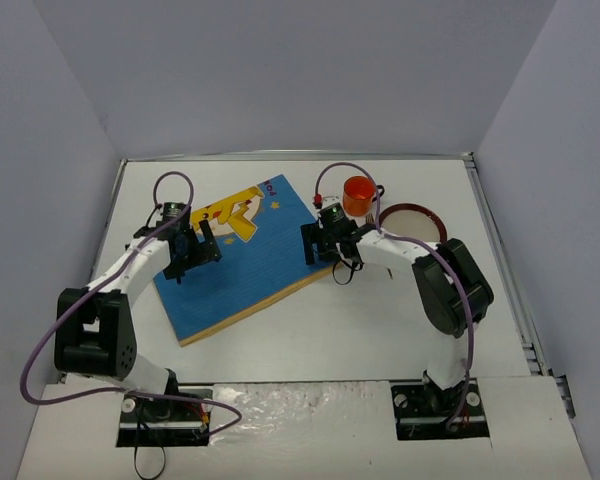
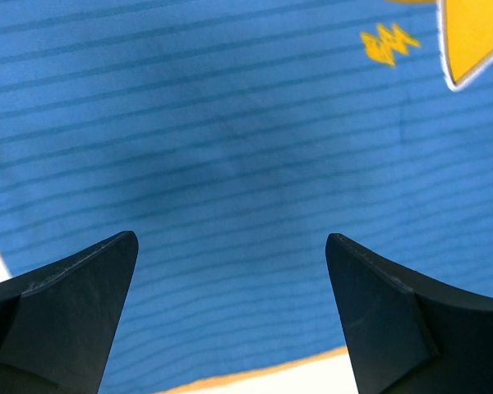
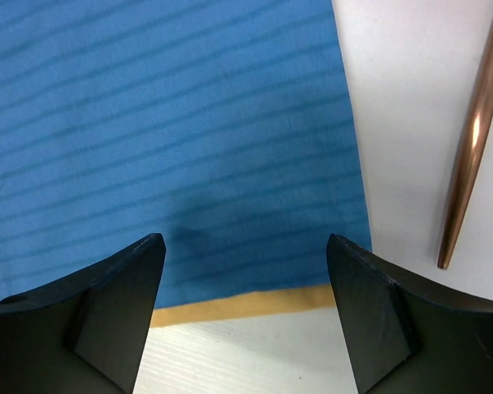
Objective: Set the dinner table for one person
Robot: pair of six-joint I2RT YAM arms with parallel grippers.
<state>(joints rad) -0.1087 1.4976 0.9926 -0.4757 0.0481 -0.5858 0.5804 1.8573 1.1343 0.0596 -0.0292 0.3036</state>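
While the white desk fills mid-frame, the left gripper spreads wide and empty over the blue placemat. The right gripper, open and empty, hangs over its right edge.

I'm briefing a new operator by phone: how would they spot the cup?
On the white dinner table, look just right of the blue placemat, toward the far edge. The cup stands there, left of a round brown-rimmed plate. It alone is bright orange.
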